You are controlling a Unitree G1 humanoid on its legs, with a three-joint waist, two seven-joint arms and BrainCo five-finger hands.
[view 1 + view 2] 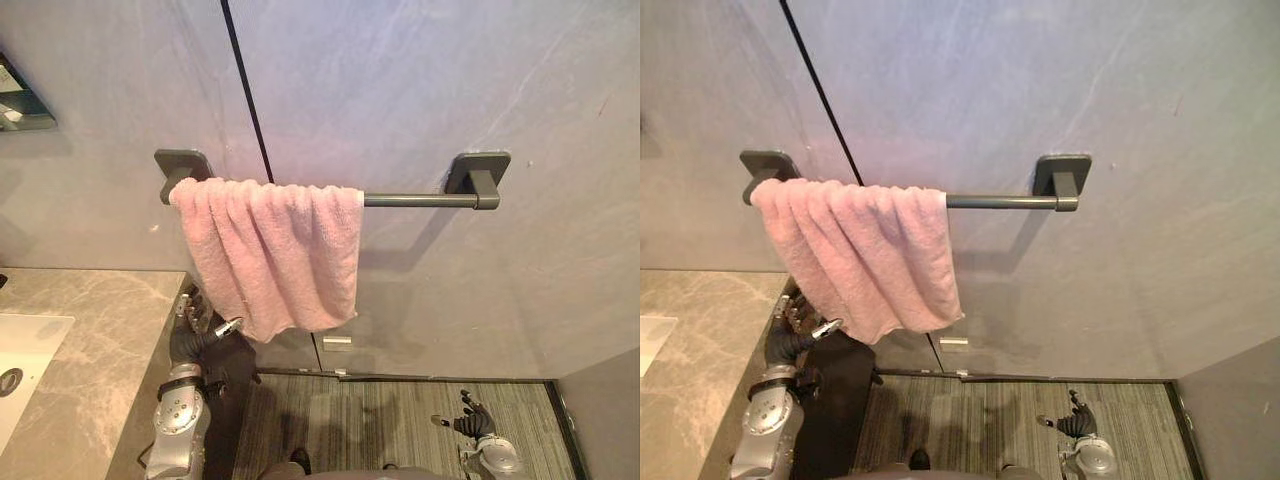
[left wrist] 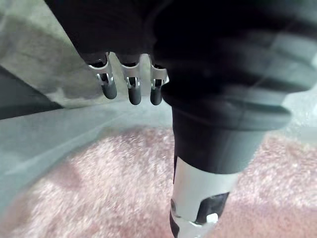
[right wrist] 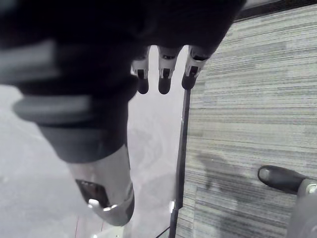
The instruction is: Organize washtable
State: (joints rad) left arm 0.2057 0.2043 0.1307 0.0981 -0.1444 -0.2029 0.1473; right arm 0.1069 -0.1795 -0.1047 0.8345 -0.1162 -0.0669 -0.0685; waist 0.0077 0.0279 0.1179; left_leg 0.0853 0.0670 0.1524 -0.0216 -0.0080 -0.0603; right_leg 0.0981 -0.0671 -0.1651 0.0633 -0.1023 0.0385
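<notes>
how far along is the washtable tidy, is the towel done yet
Looks done: the pink towel hangs over the wall bar, bunched toward its left end. In hand: nothing; the left hand is open beside the towel's lower left edge, and the right hand is open low over the floor. Possibly left: spreading the towel evenly, plus the countertop, only partly in sight.

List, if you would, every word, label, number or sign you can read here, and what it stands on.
None can be read.
The pink towel, the dark towel bar, the grey wall and the stone counter bear no print.
The small pale plate low on the wall is too small to show any.
</notes>
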